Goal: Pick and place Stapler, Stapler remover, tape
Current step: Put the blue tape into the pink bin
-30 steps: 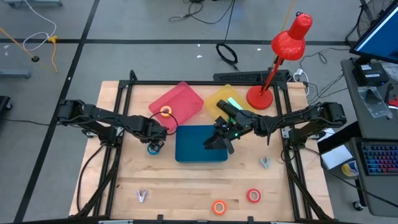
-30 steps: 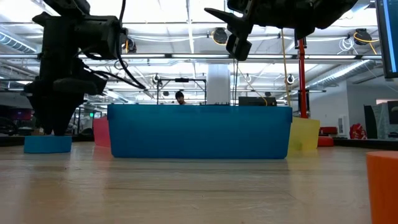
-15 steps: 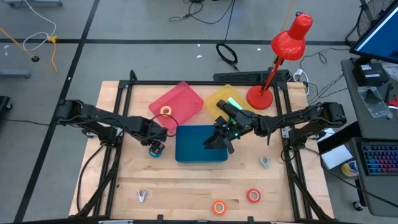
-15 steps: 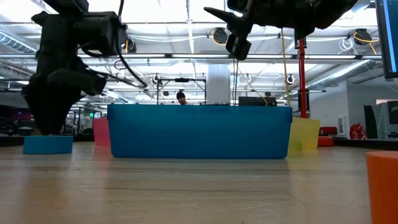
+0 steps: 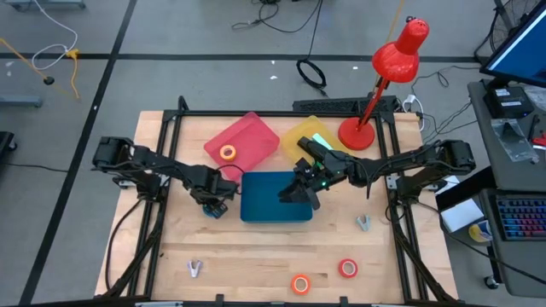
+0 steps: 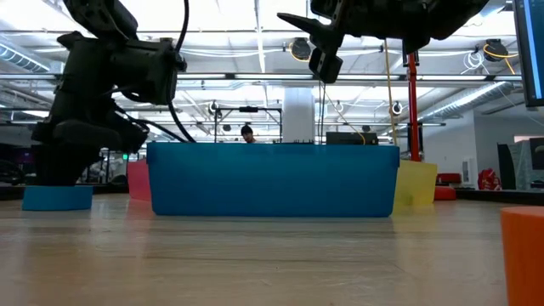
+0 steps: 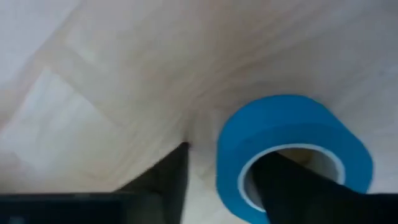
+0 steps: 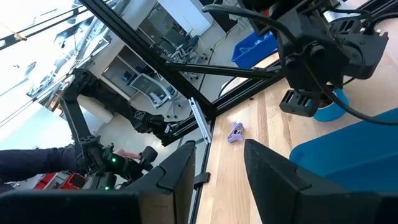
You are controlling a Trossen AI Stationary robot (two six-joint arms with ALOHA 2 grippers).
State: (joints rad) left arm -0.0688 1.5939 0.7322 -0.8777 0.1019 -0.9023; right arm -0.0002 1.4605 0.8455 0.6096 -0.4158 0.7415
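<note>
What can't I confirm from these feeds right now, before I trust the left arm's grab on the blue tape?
- Left gripper grip: the left wrist view shows one finger inside the blue tape core and one outside, but contact is cut off by the edge.
- High view: the arm covers the roll.
- Blue bin contents: hidden by its wall in the low view.
- Right gripper hangs open over that bin.

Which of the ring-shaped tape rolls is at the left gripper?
The blue tape roll: the left gripper straddles its wall, one finger inside its core. The others lie apart.
</note>
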